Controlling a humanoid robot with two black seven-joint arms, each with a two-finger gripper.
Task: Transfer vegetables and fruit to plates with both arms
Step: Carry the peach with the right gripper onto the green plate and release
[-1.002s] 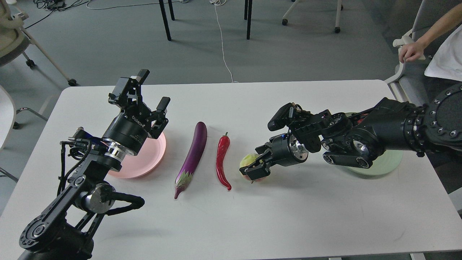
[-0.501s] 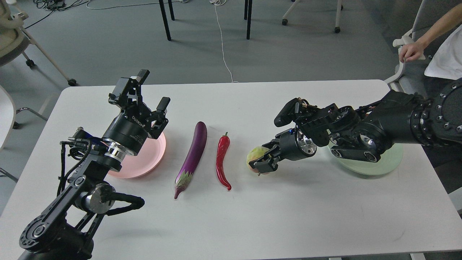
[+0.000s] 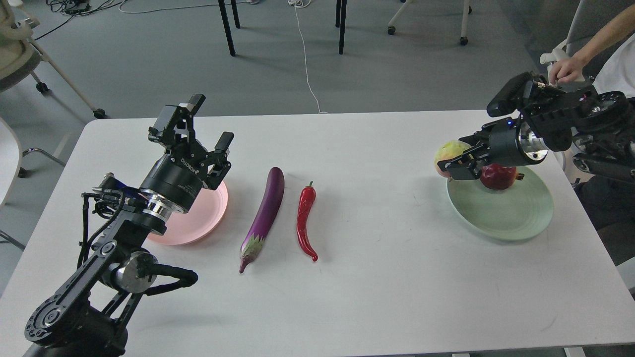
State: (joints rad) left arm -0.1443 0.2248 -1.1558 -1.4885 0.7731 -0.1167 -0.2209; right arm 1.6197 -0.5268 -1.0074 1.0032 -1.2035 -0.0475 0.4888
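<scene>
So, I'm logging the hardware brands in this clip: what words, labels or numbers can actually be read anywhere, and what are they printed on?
"ROBOTIQ": white lettering on the black body of the left end effector, seen upside down.
A smaller line of white print just below it on the same body: too small to read.
The right end effector, the fruit, the vegetables, the plates and the table: no readable text.

White lettering on left gripper (image 3: 207, 124) body reads approx. "ROBOTIQ", upside down; smaller print below it too small to read.
</scene>
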